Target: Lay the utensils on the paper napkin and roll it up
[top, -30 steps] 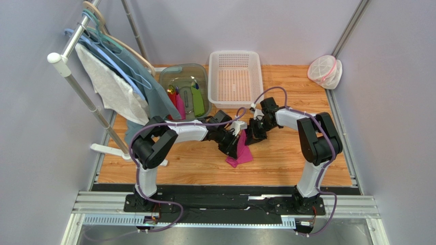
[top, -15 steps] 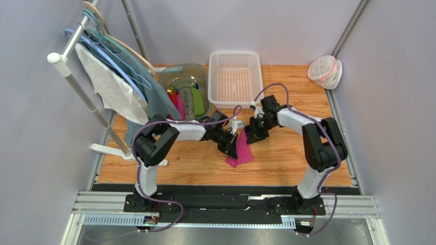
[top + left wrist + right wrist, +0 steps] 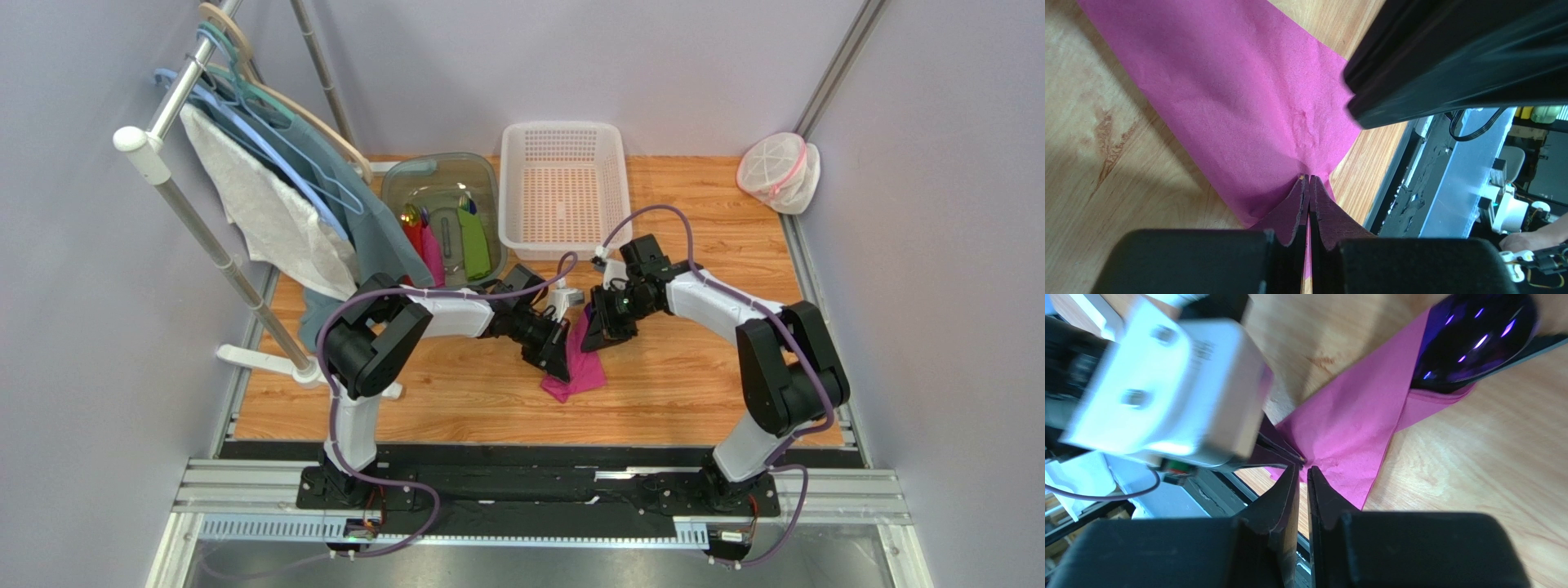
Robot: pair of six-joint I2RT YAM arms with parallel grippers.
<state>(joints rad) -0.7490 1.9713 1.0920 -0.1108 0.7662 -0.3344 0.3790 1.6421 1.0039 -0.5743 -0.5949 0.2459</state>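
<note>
Wooden counter (image 3: 687,380), mid-frame: the pink napkin (image 3: 579,370) lies folded over the purple spoon (image 3: 1475,337). Left gripper (image 3: 1309,184) is clamped on its edge; right gripper (image 3: 1303,468) nearly together, grip unclear. Roll evenly and gently; thin paper may tear

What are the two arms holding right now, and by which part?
The left gripper pinches the pink napkin at its bunched edge. The right gripper, tips barely apart, is at the napkin; its hold cannot be told.
</note>
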